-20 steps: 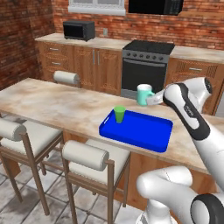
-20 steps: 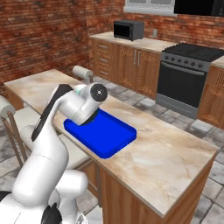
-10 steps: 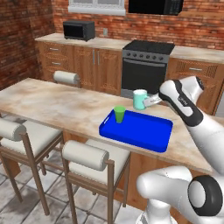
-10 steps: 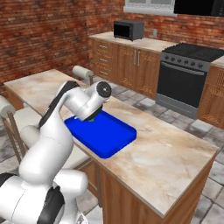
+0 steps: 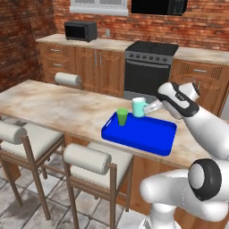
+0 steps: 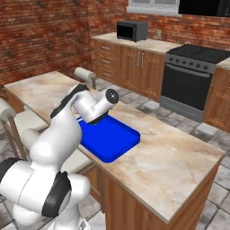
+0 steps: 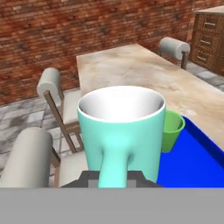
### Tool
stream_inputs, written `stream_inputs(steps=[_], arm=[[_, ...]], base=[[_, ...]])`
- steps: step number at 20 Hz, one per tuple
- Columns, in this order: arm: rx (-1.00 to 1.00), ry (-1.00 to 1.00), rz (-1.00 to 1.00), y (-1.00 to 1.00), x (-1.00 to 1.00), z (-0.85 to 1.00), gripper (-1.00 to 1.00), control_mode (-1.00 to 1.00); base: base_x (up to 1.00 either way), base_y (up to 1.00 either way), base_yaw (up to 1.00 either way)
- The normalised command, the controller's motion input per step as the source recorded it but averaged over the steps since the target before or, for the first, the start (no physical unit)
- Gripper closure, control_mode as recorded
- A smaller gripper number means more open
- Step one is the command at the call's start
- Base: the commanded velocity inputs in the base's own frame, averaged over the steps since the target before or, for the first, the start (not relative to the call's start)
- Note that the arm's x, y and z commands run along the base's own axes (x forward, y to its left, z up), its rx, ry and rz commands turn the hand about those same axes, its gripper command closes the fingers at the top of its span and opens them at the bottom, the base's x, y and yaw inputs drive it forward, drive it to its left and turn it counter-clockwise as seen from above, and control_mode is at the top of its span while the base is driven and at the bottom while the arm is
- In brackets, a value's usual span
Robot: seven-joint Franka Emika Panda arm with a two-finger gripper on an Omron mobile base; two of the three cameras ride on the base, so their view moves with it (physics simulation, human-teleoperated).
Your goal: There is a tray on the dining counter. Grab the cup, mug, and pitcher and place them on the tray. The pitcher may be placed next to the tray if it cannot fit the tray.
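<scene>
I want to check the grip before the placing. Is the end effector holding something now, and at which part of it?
Yes. The end effector is shut on the mug, gripping it by its side handle, upright, over the tray.

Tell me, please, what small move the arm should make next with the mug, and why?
Probably lower the mug onto bare tray beside the cup, then open. The tool is shut on the mug's handle, holding it upright above the tray's near side, and the cup already stands on the tray, so the mug should come down clear of it.
</scene>
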Motion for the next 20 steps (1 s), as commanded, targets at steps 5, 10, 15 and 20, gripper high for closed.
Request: stream_inputs(steps=[5, 10, 15, 20], arm=[[0.0, 0.0, 0.07, 0.0, 0.33, -0.47, 1.0, -1.0], [0.0, 0.0, 0.07, 0.0, 0.32, -0.44, 1.0, -1.0], [0.0, 0.0, 0.06, 0.02, 0.36, -0.4, 1.0, -1.0], [0.0, 0.0, 0.05, 0.14, 0.34, -0.45, 1.0, -1.0]], base=[[0.0, 0.0, 0.0], [0.0, 0.0, 0.0], [0.0, 0.0, 0.0], [0.0, 0.0, 0.0]])
